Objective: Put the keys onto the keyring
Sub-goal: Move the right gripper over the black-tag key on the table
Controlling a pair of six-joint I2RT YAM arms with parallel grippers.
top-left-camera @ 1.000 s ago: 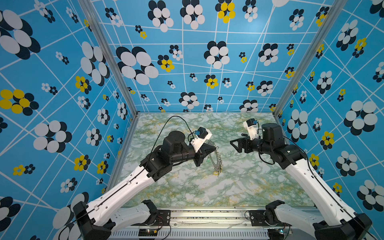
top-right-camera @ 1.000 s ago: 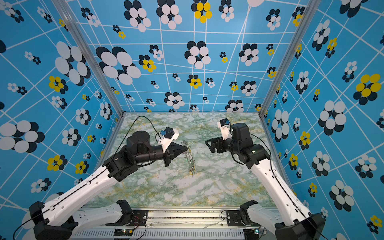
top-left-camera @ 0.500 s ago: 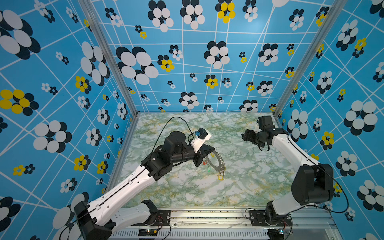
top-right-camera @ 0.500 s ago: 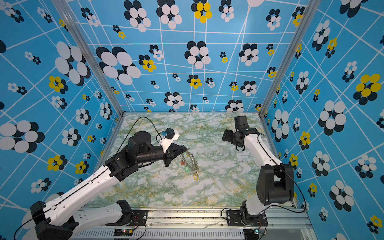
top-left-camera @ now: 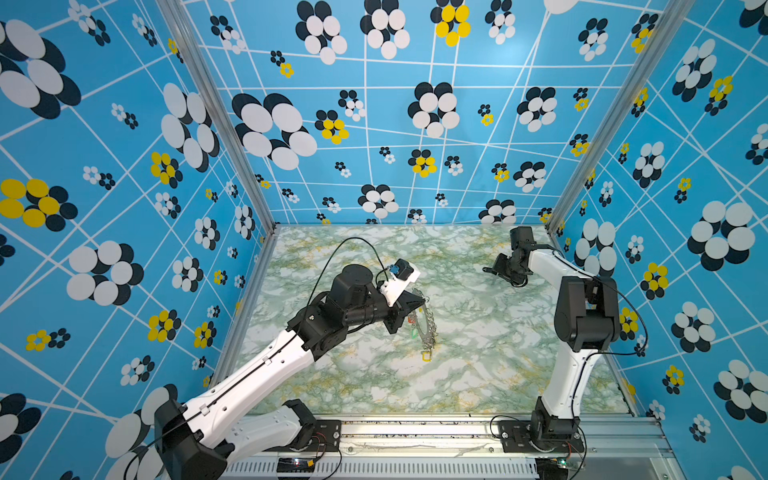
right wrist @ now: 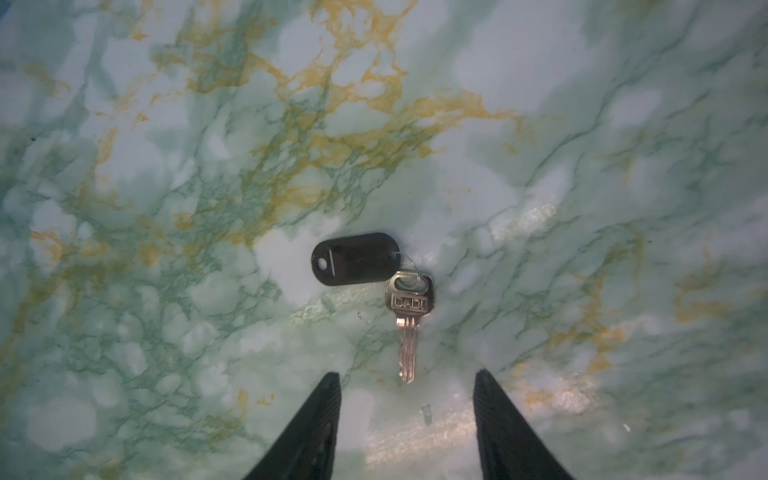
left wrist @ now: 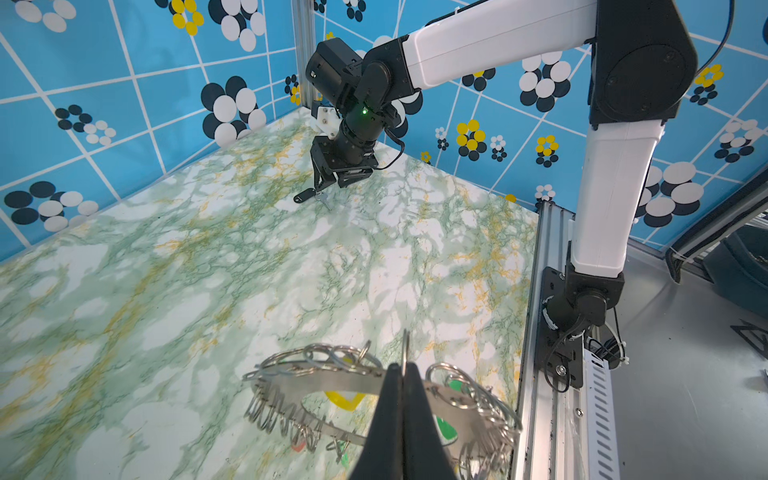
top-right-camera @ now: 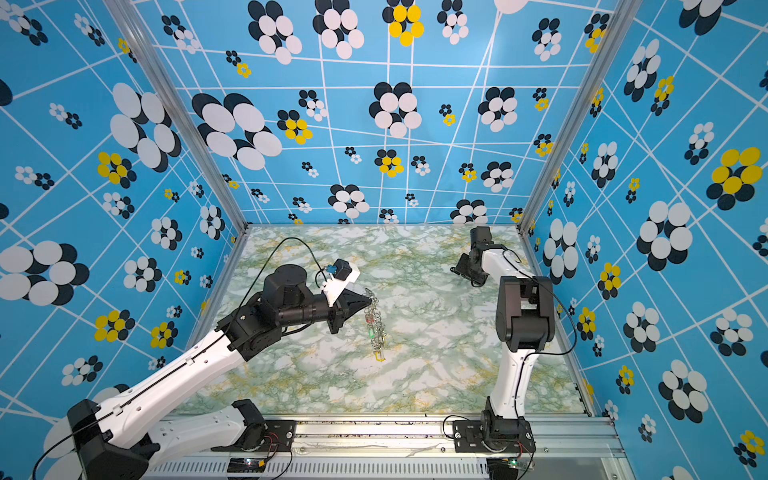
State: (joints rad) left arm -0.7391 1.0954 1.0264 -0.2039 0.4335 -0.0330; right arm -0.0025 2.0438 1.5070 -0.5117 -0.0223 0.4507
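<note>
The keys, a small silver key (right wrist: 409,328) joined to a black oblong tag (right wrist: 355,258), lie flat on the marble table at the far right. My right gripper (right wrist: 407,374) hangs just over them, open. The key's tip lies between its fingertips and touches neither. In both top views the black tag (top-left-camera: 487,270) pokes out beside that gripper (top-left-camera: 500,266). The keyring (left wrist: 316,384), a grey metal disc rimmed with wire loops and coloured tags, hangs tilted at mid-table. My left gripper (left wrist: 402,366) is shut on one of its wire loops. In a top view the keyring (top-right-camera: 376,324) appears edge-on below the left gripper (top-right-camera: 368,302).
The right wall and back corner post (top-left-camera: 552,224) stand close behind the right gripper. The right arm's black elbow (top-left-camera: 586,316) rises over the table's right side. A yellow tag (top-left-camera: 427,356) dangles at the keyring's low end. An aluminium rail (top-left-camera: 415,432) runs along the front.
The right arm has swung from mid-table to the far right corner and come down over the key, its jaws narrowing. The left gripper still holds the keyring, which has shifted slightly.
</note>
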